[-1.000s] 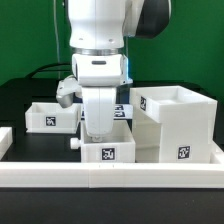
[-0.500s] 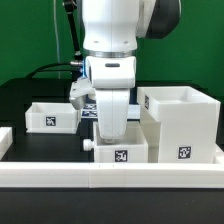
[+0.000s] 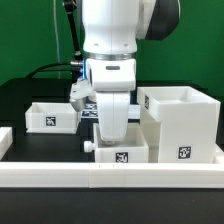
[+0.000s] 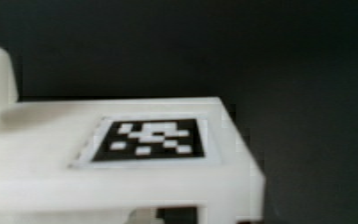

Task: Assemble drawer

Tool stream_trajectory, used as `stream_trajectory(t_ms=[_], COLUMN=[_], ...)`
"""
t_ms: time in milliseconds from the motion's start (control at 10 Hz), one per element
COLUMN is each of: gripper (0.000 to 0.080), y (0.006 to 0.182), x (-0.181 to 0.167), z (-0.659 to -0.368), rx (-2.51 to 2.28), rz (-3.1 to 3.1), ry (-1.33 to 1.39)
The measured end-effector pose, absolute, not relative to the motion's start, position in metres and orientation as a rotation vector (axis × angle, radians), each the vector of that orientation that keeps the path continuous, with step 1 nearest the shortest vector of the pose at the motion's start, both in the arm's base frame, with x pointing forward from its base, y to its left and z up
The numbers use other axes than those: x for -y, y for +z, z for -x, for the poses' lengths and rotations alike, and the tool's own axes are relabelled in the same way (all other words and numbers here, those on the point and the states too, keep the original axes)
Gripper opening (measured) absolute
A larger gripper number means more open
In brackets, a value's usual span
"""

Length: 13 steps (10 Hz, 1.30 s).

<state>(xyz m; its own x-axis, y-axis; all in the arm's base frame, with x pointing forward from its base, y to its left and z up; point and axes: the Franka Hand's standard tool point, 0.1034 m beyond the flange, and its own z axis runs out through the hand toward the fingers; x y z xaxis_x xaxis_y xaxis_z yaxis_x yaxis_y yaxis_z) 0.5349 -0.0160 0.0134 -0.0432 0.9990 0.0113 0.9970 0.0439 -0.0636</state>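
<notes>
Exterior view, read from its left to its right:

1. A white piece point(image 3: 4, 140) is cut off by the frame edge on the black counter point(image 3: 30, 145). What it is cannot be told.
2. The left tray point(image 3: 52, 116) is an open white tray of the drawer. It stands upright on the counter, with a black-and-white square tag facing the camera. It is well apart from the arm's lower end.
3. The white arm point(image 3: 110, 50) comes down vertically at centre frame. The end effector point(image 3: 112, 132) is lowered into the front tray point(image 3: 120, 152), and its lower end is hidden by that tray's wall. The fingers are not visible, so I cannot tell whether they are released or clenched.
4. The front tray rests on the counter just behind the border rail point(image 3: 110, 176). Its tag faces the camera and its knob point(image 3: 89, 146) points to the exterior view's left.
5. The box housing point(image 3: 180, 125) is tall and open-topped. It stands upright just beside the front tray, on the tray's right in this view, with a tag low on its front.
6. The border rail runs the full width of the foreground.

Wrist view: a tagged white face point(image 4: 153, 140) fills the lower frame against the dark counter. The picture is blurred, and which drawer part this face belongs to cannot be told.
</notes>
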Motion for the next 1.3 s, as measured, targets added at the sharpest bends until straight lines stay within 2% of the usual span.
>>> stream_trajectory(t_ms=[1300], gripper=[0.0044], y=[0.009], x=[0.001], z=[-0.542], rx=[2.202], rz=[2.202], ry=[0.027])
